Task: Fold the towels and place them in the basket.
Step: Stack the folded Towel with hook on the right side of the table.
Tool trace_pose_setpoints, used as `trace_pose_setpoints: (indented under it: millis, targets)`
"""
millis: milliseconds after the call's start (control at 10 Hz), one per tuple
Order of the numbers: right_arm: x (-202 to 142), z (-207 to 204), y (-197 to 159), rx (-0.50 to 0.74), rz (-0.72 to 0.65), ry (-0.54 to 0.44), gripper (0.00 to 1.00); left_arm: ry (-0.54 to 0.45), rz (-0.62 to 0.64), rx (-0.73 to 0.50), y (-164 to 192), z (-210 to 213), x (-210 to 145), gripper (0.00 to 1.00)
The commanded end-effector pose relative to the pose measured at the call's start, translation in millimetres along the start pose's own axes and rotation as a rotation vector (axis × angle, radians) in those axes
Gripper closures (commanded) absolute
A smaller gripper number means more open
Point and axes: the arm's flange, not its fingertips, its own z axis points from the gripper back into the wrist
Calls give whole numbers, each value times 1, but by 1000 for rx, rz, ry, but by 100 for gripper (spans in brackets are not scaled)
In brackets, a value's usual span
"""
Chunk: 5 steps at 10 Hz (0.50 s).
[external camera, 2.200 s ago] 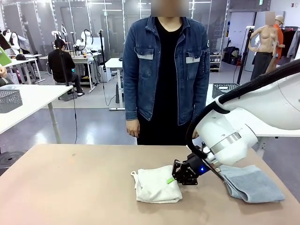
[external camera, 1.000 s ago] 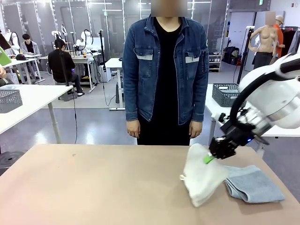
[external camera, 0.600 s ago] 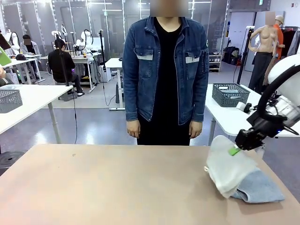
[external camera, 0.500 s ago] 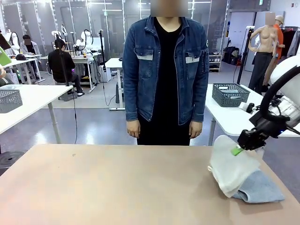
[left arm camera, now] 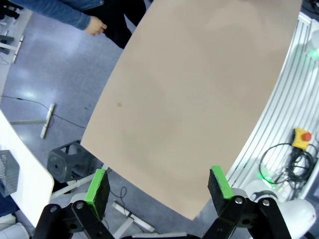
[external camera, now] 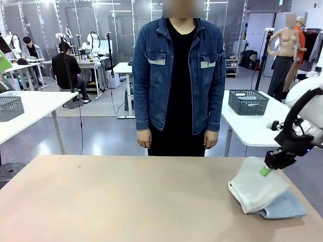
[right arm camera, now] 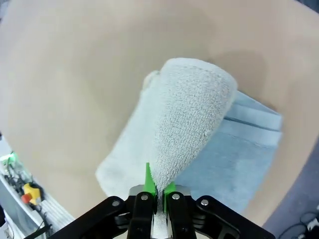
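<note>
The cream towel, folded, lies draped over the pale blue-grey towel at the right end of the table. My right gripper pinches the cream towel's upper right edge. In the right wrist view the green pads sit close together on a ridge of the cream towel, with the blue towel beneath. My left gripper hovers open high over bare table, nothing between its fingers. A dark grey wire-mesh basket stands on a white table behind, at the right.
A person in a denim jacket stands at the far edge of the tan table, hands down. Another wire basket sits on a white table at the far left. The table's right edge lies close to the towels.
My right gripper has carried the cream towel to the right and up over the blue-grey towel. The left arm and the person have stayed still.
</note>
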Motion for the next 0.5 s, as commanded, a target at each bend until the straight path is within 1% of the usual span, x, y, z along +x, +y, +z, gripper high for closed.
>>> trace_pose_setpoints:
  millis: [0,100,200,300,400]
  targets:
    - [-2,4,-2,-135,-75,46,69,5,0,14,-2,0,-2,0]
    - [-3,2,-1,-177,-82,60,54,5,0,14,-2,0,-2,0]
    - [-4,0,1,-193,-91,64,34,5,0,14,-2,0,-2,0]
    - [-7,0,2,-220,-105,70,20,5,0,14,-2,0,-2,0]
    - [-9,0,3,-261,-134,62,0,5,0,14,-2,0,-2,0]
